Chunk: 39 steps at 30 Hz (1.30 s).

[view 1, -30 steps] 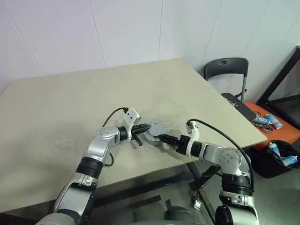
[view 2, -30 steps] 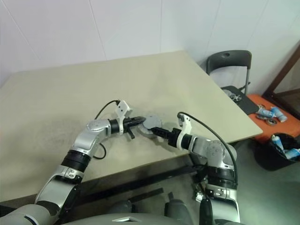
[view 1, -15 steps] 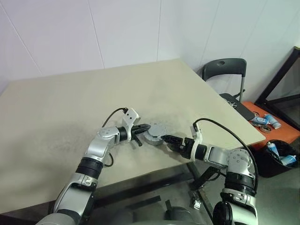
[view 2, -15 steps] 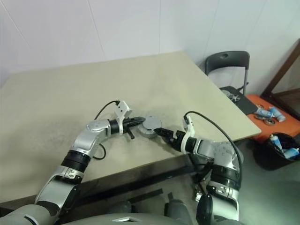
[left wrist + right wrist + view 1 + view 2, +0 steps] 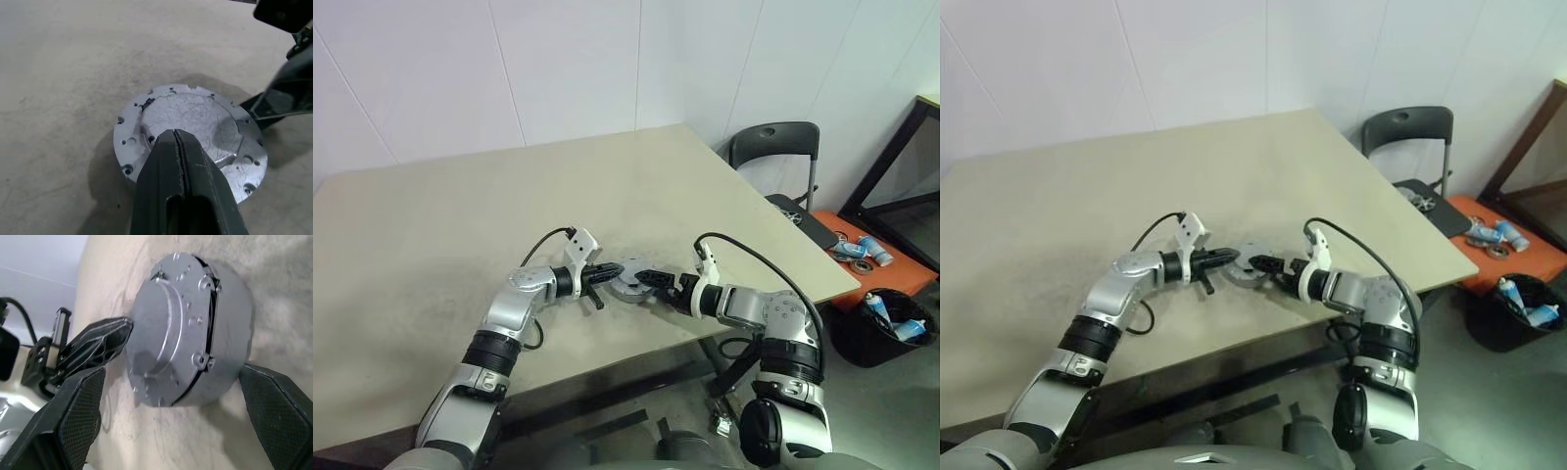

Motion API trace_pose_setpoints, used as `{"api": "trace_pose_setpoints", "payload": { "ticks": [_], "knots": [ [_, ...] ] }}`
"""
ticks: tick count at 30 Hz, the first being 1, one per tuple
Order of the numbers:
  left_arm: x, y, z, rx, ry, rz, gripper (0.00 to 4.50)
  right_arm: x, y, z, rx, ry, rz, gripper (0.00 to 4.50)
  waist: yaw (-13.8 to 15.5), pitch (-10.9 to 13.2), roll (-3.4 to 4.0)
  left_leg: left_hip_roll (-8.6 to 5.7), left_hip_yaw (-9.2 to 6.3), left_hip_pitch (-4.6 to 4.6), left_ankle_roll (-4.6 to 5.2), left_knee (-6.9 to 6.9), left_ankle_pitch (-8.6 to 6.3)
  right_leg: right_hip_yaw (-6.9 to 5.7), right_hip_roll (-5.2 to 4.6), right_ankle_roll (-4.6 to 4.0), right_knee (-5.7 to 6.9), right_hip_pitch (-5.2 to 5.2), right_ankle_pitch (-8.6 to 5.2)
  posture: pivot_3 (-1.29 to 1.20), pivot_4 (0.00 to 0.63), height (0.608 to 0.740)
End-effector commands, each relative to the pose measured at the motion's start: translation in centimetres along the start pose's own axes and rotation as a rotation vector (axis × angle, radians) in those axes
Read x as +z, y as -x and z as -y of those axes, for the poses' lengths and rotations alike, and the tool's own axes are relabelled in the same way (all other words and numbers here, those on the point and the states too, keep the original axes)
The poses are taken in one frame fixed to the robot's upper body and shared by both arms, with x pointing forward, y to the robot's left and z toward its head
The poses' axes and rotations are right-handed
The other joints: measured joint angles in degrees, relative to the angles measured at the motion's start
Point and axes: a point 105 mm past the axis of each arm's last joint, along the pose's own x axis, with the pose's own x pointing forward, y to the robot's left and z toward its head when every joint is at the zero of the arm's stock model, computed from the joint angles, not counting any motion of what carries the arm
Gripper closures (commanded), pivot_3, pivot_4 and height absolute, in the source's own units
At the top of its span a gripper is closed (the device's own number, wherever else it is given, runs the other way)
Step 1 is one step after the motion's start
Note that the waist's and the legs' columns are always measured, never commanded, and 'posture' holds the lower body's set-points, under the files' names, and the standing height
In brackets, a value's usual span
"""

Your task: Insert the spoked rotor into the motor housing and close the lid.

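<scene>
The dull grey lid (image 5: 195, 115) lies on top of the round motor housing (image 5: 232, 328) near the table's front edge (image 5: 628, 278). A thin dark gap shows between lid and housing on one side. The spoked rotor is hidden. My left gripper (image 5: 177, 133) is shut, its tips resting on the lid's top from the left (image 5: 610, 272). My right gripper (image 5: 172, 372) is open, one finger on each side of the housing, nothing clamped. It reaches in from the right (image 5: 644, 278).
The beige table (image 5: 460, 225) spreads to the left and back. Its front edge runs just below the grippers. A dark chair (image 5: 773, 147) stands off the right corner, with an orange box (image 5: 862, 257) of bottles and a black bin (image 5: 891, 333) on the floor.
My right gripper drew back a little, then came forward and rolled, so its open fingers now flank the housing. The left gripper stayed on the lid. The camera view shifted slightly.
</scene>
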Motion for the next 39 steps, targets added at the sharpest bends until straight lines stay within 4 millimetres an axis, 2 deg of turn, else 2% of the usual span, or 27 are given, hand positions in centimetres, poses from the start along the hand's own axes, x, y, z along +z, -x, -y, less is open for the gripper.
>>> {"api": "trace_pose_setpoints", "payload": {
  "ticks": [1, 15, 17, 23, 27, 32, 33, 37, 39],
  "knots": [
    [-0.3, 0.7, -1.0, 0.035, 0.004, -0.018, 4.50, 0.9, -0.1, -1.4, 0.004, 0.043, 0.021, 0.02, 0.03, 0.00, 0.00, 0.00, 0.00, 0.00, 0.00, 0.00, 0.00, 0.00, 0.00, 0.00, 0.00, 0.00, 0.00, 0.00, 0.000, 0.740],
    [-0.4, -0.1, -0.9, 0.052, 0.006, 0.000, 4.50, 2.0, -1.8, -5.4, 0.121, 0.020, 0.055, 0.02, 0.02, 0.03, 0.04, 0.00, 0.00, -0.03, 0.00, -0.04, 0.00, 0.01, 0.00, 0.03, 0.00, -0.04, 0.02, 0.00, 0.000, 0.740],
    [-0.3, -0.1, -1.0, 0.054, 0.005, 0.001, 4.50, 2.0, -1.9, -5.5, 0.125, 0.014, 0.059, 0.02, -0.03, 0.04, 0.04, 0.00, 0.01, -0.03, 0.00, -0.04, 0.00, 0.01, 0.00, 0.03, 0.00, -0.05, 0.02, 0.00, 0.000, 0.740],
    [-0.2, -0.1, -1.1, 0.053, 0.001, 0.000, 4.50, 1.6, -2.0, -3.8, 0.077, -0.013, 0.057, 0.02, -0.17, 0.04, 0.05, 0.02, 0.01, -0.02, 0.00, -0.05, 0.00, 0.01, 0.02, 0.03, 0.04, -0.07, 0.02, 0.00, 0.000, 0.740],
    [-0.2, -0.1, -1.1, 0.049, -0.001, -0.003, 4.50, 1.5, -2.1, -2.0, 0.041, -0.039, 0.063, 0.84, -0.14, 0.04, 0.04, 0.00, 0.01, -0.02, 0.00, -0.05, 0.00, 0.01, 0.01, 0.03, 0.04, -0.06, 0.02, 0.00, 0.000, 0.740],
    [-0.3, -0.1, -1.0, 0.051, -0.001, -0.006, 4.50, 1.5, -2.6, -2.2, 0.083, -0.062, 0.077, 2.54, -0.80, 0.03, 0.06, 0.01, 0.02, 0.01, 0.00, -0.06, 0.00, 0.03, 0.03, 0.04, 0.06, -0.04, 0.02, 0.00, 0.000, 0.740],
    [-0.3, -0.1, -1.0, 0.052, 0.000, -0.006, 4.50, 1.5, -2.7, -2.7, 0.121, -0.064, 0.077, 2.70, -0.94, 0.03, 0.06, 0.01, 0.01, 0.05, 0.00, -0.06, 0.00, 0.03, 0.04, 0.04, 0.06, 0.00, 0.02, 0.00, 0.000, 0.740],
    [-0.4, 0.0, -1.0, 0.053, 0.003, -0.007, 4.50, 1.2, -3.0, -3.6, 0.184, -0.076, 0.062, 2.80, -1.30, 0.04, 0.06, 0.00, 0.01, 0.03, 0.00, -0.04, 0.00, 0.03, 0.02, 0.04, 0.07, 0.00, 0.02, 0.00, 0.000, 0.740],
    [-0.4, 0.0, -1.0, 0.054, 0.003, -0.007, 4.50, 0.5, -3.3, -3.4, 0.183, -0.084, 0.036, 3.26, -1.37, 0.05, 0.06, 0.01, 0.03, 0.00, 0.00, -0.05, 0.00, 0.06, 0.03, 0.05, 0.07, -0.05, 0.02, 0.00, 0.000, 0.740]
  ]
}}
